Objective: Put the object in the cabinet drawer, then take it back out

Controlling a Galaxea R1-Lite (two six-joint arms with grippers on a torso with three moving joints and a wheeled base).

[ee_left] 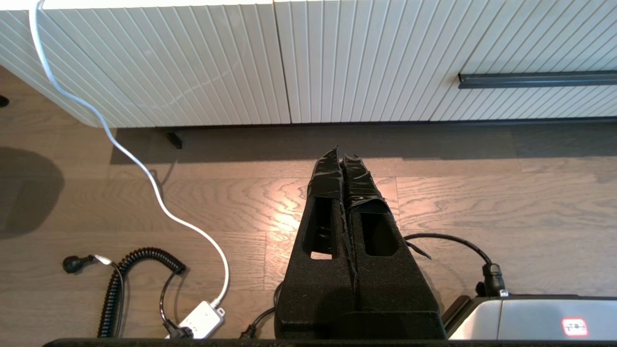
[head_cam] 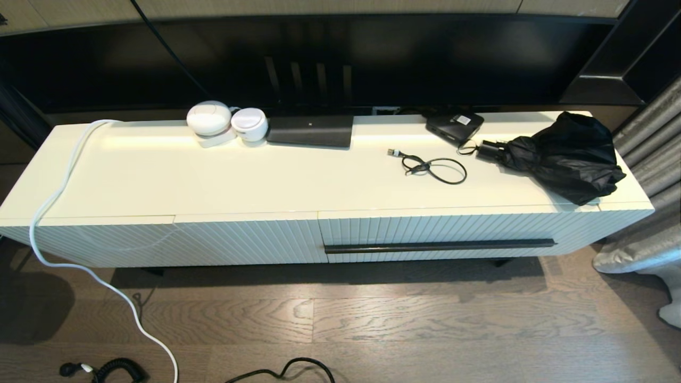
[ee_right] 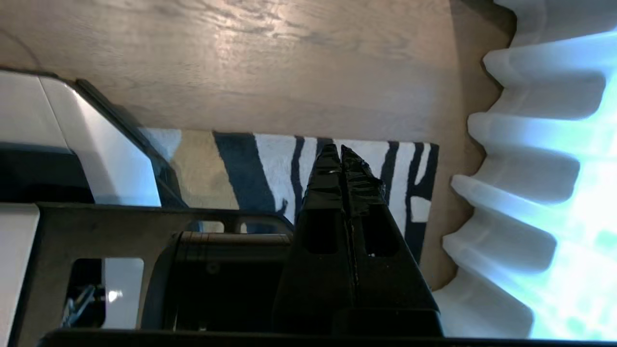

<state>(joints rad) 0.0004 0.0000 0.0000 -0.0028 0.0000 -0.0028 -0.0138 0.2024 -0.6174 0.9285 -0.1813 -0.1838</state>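
The cabinet drawer point(head_cam: 441, 229) is closed, its white vertically ribbed front carrying a long black bar handle point(head_cam: 440, 246); the drawer point(ee_left: 530, 43) and handle point(ee_left: 537, 79) also show in the left wrist view. On the cabinet top lie a looped black cable point(head_cam: 433, 166), a small black box point(head_cam: 454, 126) and a folded black umbrella point(head_cam: 564, 154). Neither arm shows in the head view. My left gripper point(ee_left: 343, 156) hangs shut and empty above the wooden floor, short of the cabinet. My right gripper point(ee_right: 340, 153) is shut and empty over a striped rug point(ee_right: 270, 164).
A diagonally ribbed handleless panel point(head_cam: 213, 239) sits left of the drawer. Two white round devices point(head_cam: 208, 118) and a flat black box point(head_cam: 310, 130) stand at the back. A white cord point(head_cam: 53, 213) trails to the floor. A grey curtain point(head_cam: 649, 159) hangs at the right.
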